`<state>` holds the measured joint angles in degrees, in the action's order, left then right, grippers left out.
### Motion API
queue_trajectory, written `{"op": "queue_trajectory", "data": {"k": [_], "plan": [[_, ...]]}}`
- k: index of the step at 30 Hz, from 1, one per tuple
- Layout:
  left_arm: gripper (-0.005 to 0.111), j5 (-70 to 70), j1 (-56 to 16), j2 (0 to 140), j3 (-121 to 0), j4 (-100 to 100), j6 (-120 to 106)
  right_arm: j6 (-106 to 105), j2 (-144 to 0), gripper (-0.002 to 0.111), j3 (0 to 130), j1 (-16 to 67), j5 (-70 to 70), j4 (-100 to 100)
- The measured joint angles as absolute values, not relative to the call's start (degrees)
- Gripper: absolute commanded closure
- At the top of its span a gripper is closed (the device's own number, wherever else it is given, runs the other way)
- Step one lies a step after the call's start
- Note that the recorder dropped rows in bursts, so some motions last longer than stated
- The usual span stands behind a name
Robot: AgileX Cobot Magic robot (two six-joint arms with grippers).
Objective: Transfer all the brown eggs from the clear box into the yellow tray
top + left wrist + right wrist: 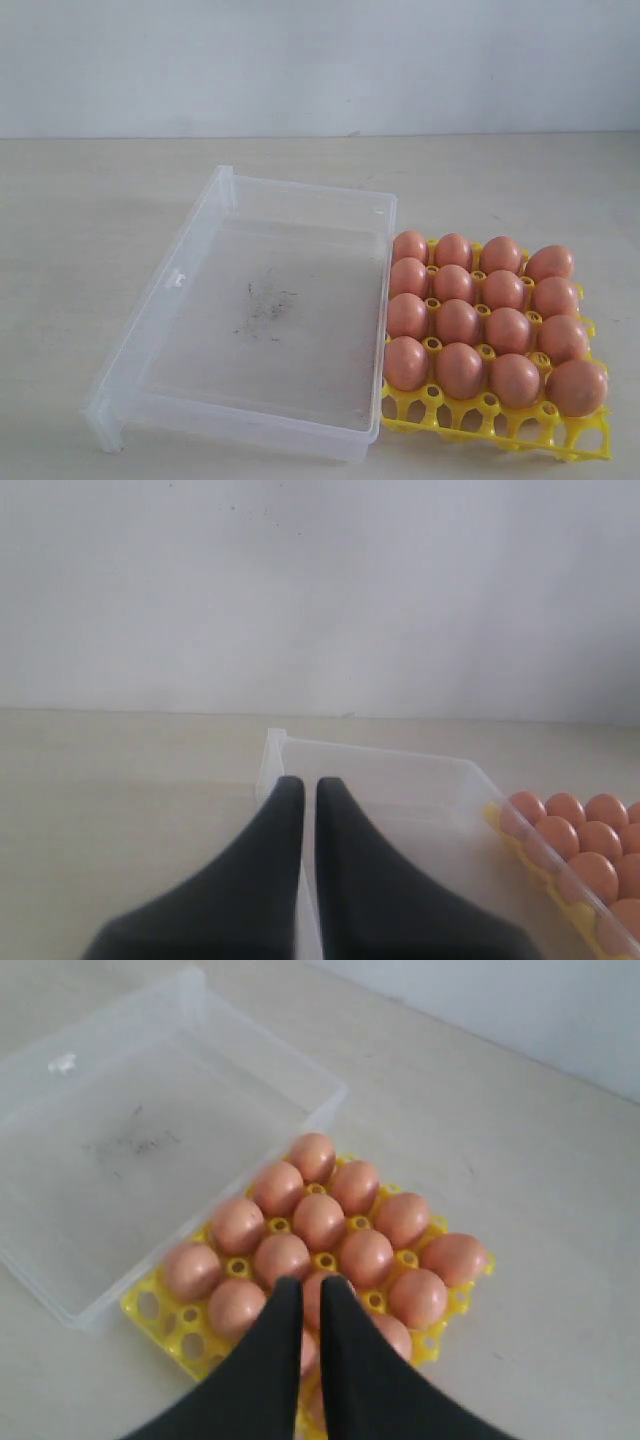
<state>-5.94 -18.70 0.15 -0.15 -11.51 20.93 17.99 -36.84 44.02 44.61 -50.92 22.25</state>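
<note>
Sixteen brown eggs [458,322] sit in the yellow tray [490,412], one to a cup, in four rows of four, so that every cell is filled. Most eggs stand on end with their rounded tops up, but some in the right column are tipped over, and neighbouring eggs nearly touch. Yellow pegs show between them, and the open-lattice wall of the tray is exposed along its near edge. The tray lies at the near right of the scene, close against the right long wall of the clear box [160,290].

The box occupies the centre and left, with its long sides running from near to far. It is larger than the tray. Its transparent floor carries a patch of dark specks [265,305] near the middle. Both box and tray rest on a pale table [100,200], with a plain light wall [320,60] behind.

Neither arm appears in the exterior view. In the left wrist view, the left gripper [310,785] has its two dark fingers [345,870] drawn together to a thin slit. It grasps nothing and is seen in front of a corner of the box. In the right wrist view, the right gripper [311,1285] is likewise closed and holds nothing. It is raised above the tray, and its fingers cover part of several eggs.
</note>
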Motion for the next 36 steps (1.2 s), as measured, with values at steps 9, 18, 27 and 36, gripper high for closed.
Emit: {"op": "queue_trajectory", "data": {"k": [9, 18, 27, 36], "plan": [[0.103, -5.94, -18.70, 0.15, -0.15, -11.51, 20.93, 21.27, -35.75, 0.109, 42.78, 45.20, -41.77, 25.99], [0.103, -5.94, -18.70, 0.15, -0.15, -11.51, 20.93, 21.63, -23.84, 0.109, 11.67, 24.36, -2.31, 14.26], [0.103, -5.94, -18.70, 0.15, -0.15, -11.51, 20.93, 15.17, -8.28, 0.109, 6.60, 10.25, -6.47, 12.33], [0.103, -5.94, -18.70, 0.15, -0.15, -11.51, 20.93, 13.13, -0.48, 0.109, 0.27, 7.03, -5.37, 8.79]]}}
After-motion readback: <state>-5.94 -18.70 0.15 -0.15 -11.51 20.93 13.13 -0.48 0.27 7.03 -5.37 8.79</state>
